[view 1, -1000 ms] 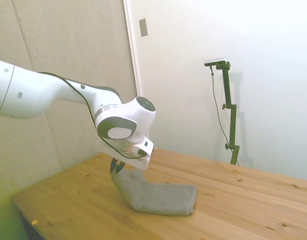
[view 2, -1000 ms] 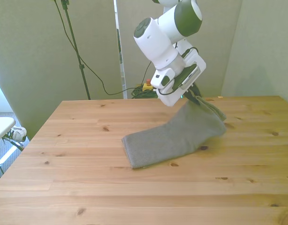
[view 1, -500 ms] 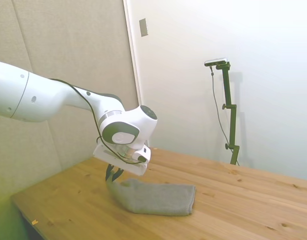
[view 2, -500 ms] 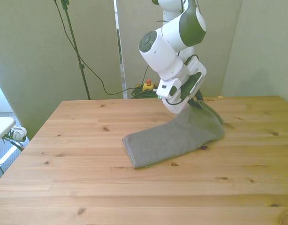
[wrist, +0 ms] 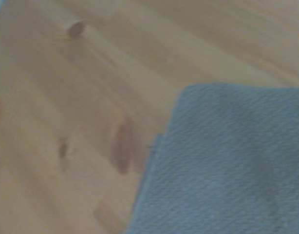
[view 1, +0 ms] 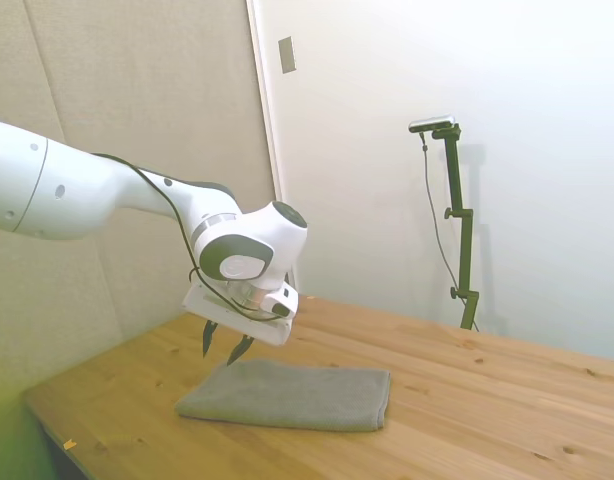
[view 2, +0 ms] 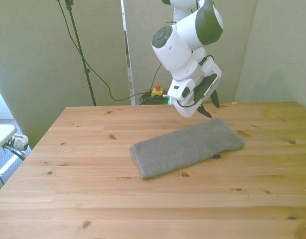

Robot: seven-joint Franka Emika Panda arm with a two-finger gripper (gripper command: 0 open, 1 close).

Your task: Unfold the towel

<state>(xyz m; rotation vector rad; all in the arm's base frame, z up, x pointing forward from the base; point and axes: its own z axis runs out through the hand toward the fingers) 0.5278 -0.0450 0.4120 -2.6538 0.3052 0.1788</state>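
Tabletop [view 2: 83, 199]: a surface of pale wooden planks with dark knots. It carries one item only, the towel.

Arm [view 1: 77, 195]: a white Franka arm. In the side view it enters from 9 o'clock and bends down at the wrist housing [view 1: 249, 262], which hangs above the tabletop. In the front view the same housing [view 2: 185, 45] sits at about 1 o'clock from the picture's centre. A black cable runs along the forearm to the wrist.

Towel [view 2: 187, 146]: a plain grey terry-cloth towel lying flat on the tabletop as a long folded band, with a layered edge visible along its end nearest the front view's left. In the front view it sits close to the picture's centre and runs from roughly 8 o'clock toward 2 o'clock. In the side view the towel [view 1: 287, 394] lies low and flat, directly below and to the 4 o'clock side of the wrist. In the wrist view the towel [wrist: 227, 165] shows one rounded corner against bare wood; the picture is soft, so fabric detail is limited.

Gripper [view 2: 211, 105]: it hangs in the air just above the towel end toward the front view's right. Its two dark fingers are spread apart and grasp nothing. In the side view the gripper [view 1: 225, 342] shows both fingertips clear of the cloth.
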